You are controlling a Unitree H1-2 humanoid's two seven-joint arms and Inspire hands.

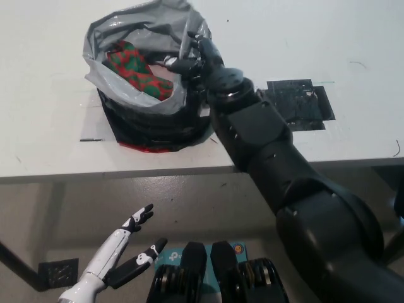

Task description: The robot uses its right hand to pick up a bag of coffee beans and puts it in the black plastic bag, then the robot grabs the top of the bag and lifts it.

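A black right hand point(197, 58) reaches over the right rim of a black plastic bag point(154, 120) standing open on a white worktop point(44, 95), its fingers point(180, 63) and thumb spread open at the bag's silvery inner lining; they do not pinch the plastic. Inside the bag lies the bag of coffee beans point(136, 71), red with a green pattern, tilted toward the left wall. A dark square patch point(298, 104) sits on the worktop to the right of the arm, apart from the bag. Below the worktop's edge, the white left hand point(126, 249) hangs at lower left, fingers spread and holding nothing.
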